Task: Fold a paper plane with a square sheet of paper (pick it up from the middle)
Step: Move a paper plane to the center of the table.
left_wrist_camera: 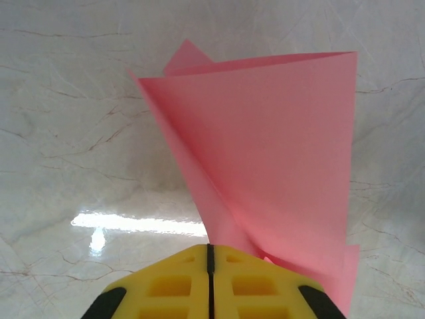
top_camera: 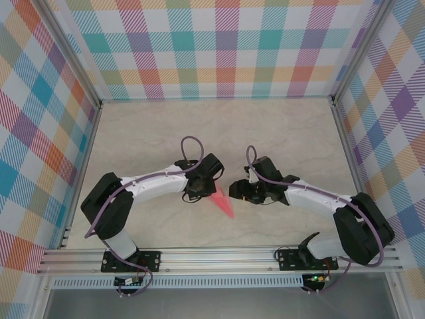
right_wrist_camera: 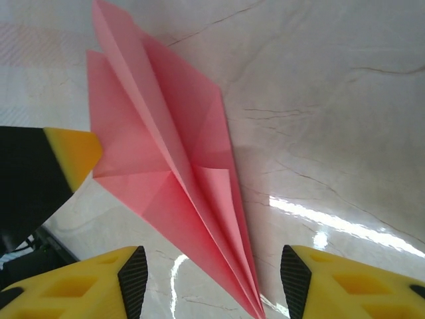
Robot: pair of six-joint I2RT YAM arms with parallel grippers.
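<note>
The left gripper (left_wrist_camera: 209, 251) is pinching a wing edge of the paper plane (right_wrist_camera: 166, 153) mid-table (top_camera: 146, 133) between the 2 arms, while the right gripper (right_wrist_camera: 212, 276) is hanging spread, straddling its nose.

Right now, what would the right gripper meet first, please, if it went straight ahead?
Probably the paper plane, lying just ahead between the right gripper's open fingers; depth is unclear.
</note>
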